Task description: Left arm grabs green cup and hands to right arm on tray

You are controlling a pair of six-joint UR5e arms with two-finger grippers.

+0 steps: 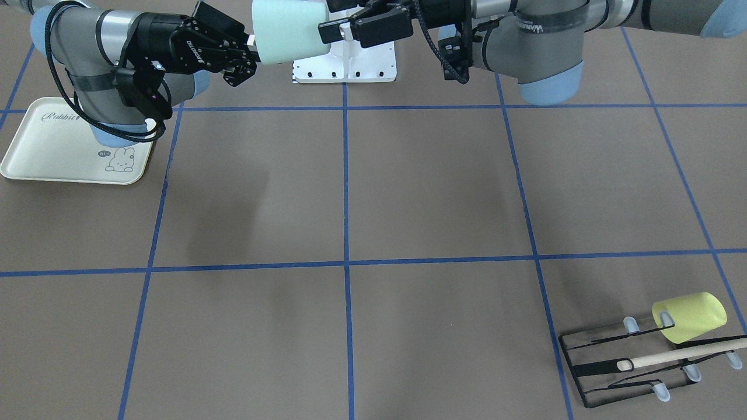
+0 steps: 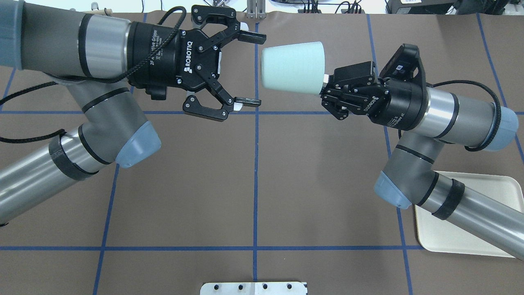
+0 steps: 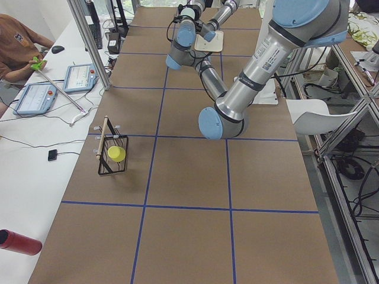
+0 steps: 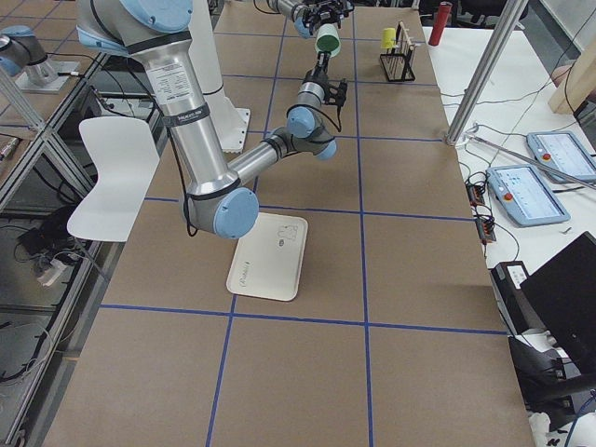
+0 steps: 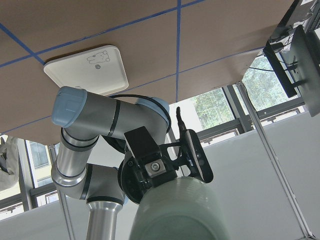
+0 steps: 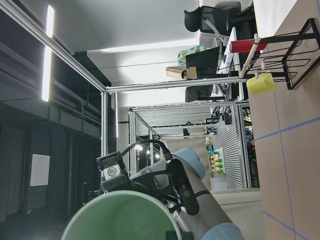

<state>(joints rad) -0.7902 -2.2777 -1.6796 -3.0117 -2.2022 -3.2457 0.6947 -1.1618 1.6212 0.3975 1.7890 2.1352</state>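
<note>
The green cup [image 2: 291, 67] was held level, rim clamped by jaws of the right arm [image 2: 450, 114], base toward spread jaws of the left arm [image 2: 102, 45].

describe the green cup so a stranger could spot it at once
Over the brown table crossed by blue tape, the left gripper and right gripper face each other. The green cup hangs sideways in the air between them, its rim pinched by the right one. It is pale mint; the other cup is yellow-green and sits on a black wire rack.
</note>
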